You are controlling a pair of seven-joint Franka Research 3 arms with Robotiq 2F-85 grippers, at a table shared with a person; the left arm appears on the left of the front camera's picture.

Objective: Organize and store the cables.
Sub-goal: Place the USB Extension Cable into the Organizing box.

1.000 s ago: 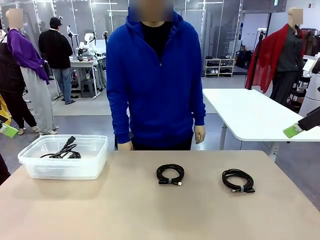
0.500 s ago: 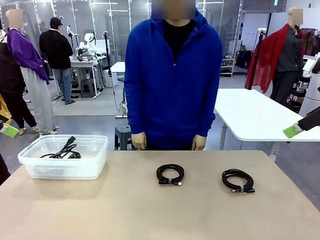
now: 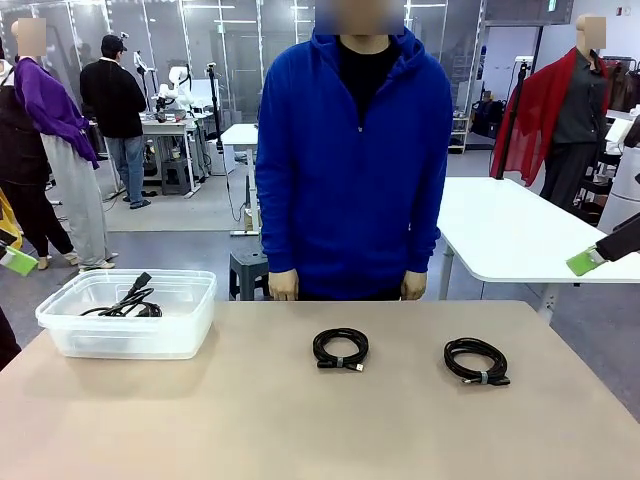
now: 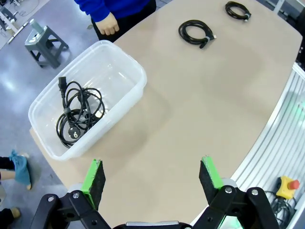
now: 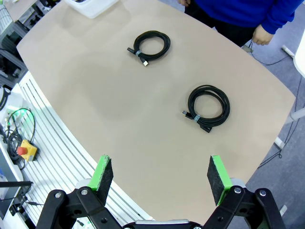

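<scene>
The left gripper (image 4: 152, 177) has its two green-padded fingers (image 4: 95, 176) spread wide apart. It holds nothing and touches nothing, hanging well above the table (image 3: 250, 420). The right gripper (image 5: 160, 175) is the same, with both fingers set far apart, nothing between them, and clear of the tabletop.

Below the left gripper, at the table's left end, stands one clear plastic bin (image 4: 137, 90). A tangle of black cords (image 4: 78, 117) lies in it, with a chunky plug showing at either end of the heap. I cannot tell how many cords make up the tangle.

Two cables lie on the bare tabletop, each a thin black cord wound flat into a ring with a small tie. The middle coil (image 3: 340, 348) sits near the table's centre. The right coil (image 3: 477, 360) lies well apart from it, toward the robot's right.

One person in a blue hooded jacket (image 3: 350, 150) stands at the far edge, both hands hanging just above the rim, the one (image 3: 283, 285) and the other (image 3: 413, 285).
</scene>
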